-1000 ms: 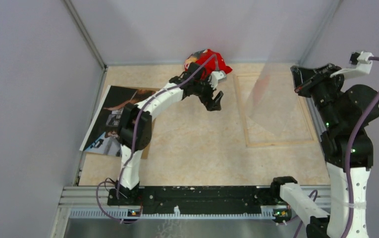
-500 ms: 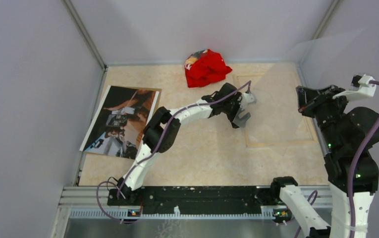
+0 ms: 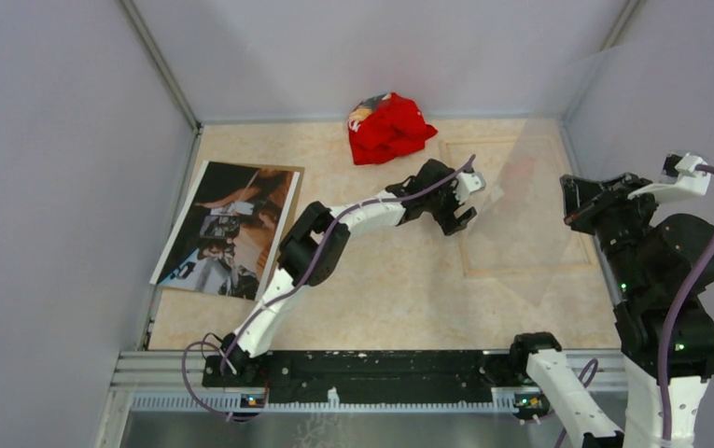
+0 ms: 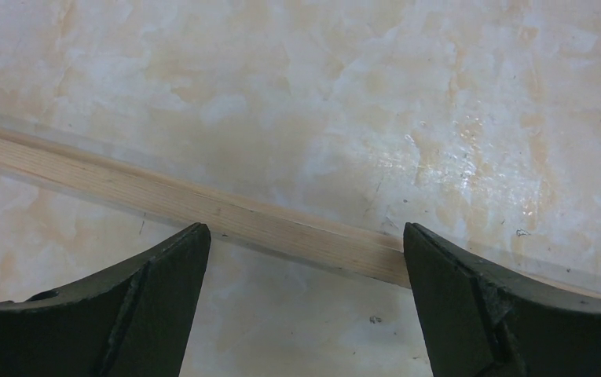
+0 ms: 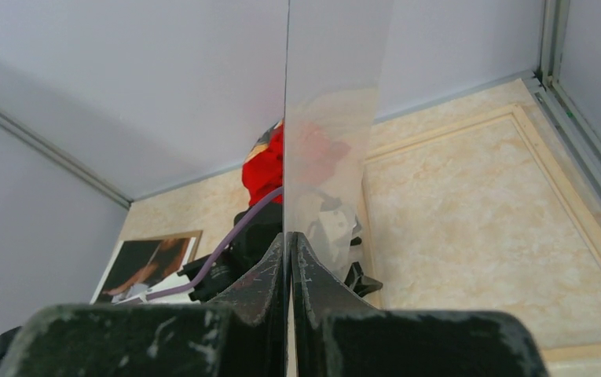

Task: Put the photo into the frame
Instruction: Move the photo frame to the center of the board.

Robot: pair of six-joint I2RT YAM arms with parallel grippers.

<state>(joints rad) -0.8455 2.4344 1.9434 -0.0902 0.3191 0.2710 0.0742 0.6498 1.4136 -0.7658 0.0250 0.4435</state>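
Wood frame (image 3: 493,141) lies flat on the table (image 3: 381,280) while the right gripper (image 3: 569,198) holds up the clear pane (image 3: 530,215).
Thin strips of pale wood make the frame a big rectangle at the right side of the cream, blotchy table top. Both black fingers of the right gripper are squeezed tight on the edge of the pane, a thin shiny sheet tilted up above the frame. Over the frame's left strip hangs the left gripper (image 3: 465,207), its jaws wide apart and holding nothing; the smooth wood strip runs between its dark pointed fingers (image 4: 163,290). At the left side of the table, well apart from the frame, the photo (image 3: 227,229) lies flat, dark with orange-brown and white patches. A crumpled red cloth (image 3: 388,128) sits by the back wall.
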